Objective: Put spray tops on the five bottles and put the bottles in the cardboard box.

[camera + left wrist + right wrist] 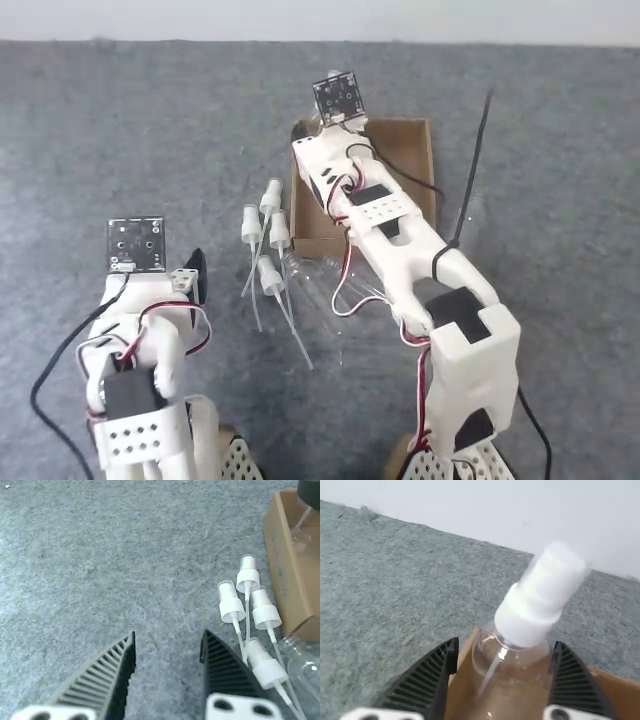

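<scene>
1. A bottle [512,662] with a white spray top [540,597] on it sits tilted at centre frame in the right wrist view, between the right gripper [505,644] fingers, which stand open around its clear body.
2. It leans in a corner of the box [610,685]. In the high view the box [415,150] lies at upper centre, with the right arm stretched over it.
3. Four loose tops [280,230] lie close together on the carpet just left of the box, their thin tubes trailing toward the bottom of the frame.
4. Clear bottles [315,275] without tops lie below the box, beside the tops and partly under the right arm.
5. The left gripper [169,635] is at lower left in the high view, well apart from the box. Its fingers are spread with nothing between them, over bare grey carpet [120,130]. The tops lie near its right finger [220,665].
</scene>
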Tool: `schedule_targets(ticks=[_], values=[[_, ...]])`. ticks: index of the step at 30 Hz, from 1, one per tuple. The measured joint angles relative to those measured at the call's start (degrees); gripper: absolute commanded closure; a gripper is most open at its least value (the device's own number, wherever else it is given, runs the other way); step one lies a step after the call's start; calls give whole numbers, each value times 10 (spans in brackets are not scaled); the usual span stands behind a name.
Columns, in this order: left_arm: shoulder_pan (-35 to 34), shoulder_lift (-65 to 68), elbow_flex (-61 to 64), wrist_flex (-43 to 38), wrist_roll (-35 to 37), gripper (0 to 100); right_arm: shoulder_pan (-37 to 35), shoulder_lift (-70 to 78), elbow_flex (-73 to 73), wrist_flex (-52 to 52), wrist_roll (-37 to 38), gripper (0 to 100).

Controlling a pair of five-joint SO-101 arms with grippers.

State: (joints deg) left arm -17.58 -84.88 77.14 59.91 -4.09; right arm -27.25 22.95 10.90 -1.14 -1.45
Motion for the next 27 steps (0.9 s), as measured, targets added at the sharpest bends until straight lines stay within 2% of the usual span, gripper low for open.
schedule_targets(ticks=[11,27], values=[[0,0,0,0,0,801,-2,0,-4,3,0,750],[0,0,0,0,0,801,-2,-102,-107,171,0,753]])
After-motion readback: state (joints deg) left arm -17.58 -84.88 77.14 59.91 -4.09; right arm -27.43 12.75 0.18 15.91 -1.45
